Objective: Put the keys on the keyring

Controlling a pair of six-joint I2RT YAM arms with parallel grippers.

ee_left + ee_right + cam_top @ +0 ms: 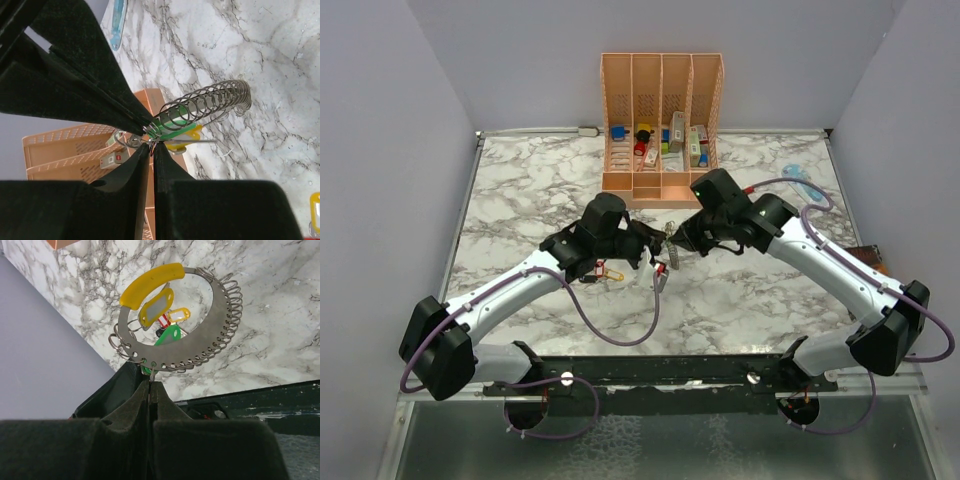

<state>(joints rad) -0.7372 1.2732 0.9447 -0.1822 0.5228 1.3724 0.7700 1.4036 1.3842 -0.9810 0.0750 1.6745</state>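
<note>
The keyring (670, 245) hangs in the air at mid-table between both arms. It is a flat metal crescent (200, 347) edged with wire loops (210, 102), closed by a yellow band (150, 282) that carries a yellow tag. My right gripper (150, 381) is shut on a small wire loop at the crescent's lower edge. My left gripper (151, 144) comes in from the other side. Its jaws are nearly together and pinch the thin ring of a green-tagged key (172, 126) right at the crescent. Red- and yellow-tagged keys (610, 272) lie on the marble under the left arm.
An orange divided rack (662, 130) holding small items stands at the back centre, just beyond the grippers. A light-blue oblong gadget (800, 180) lies at the back right. The left arm's purple cable loops over the table's near part.
</note>
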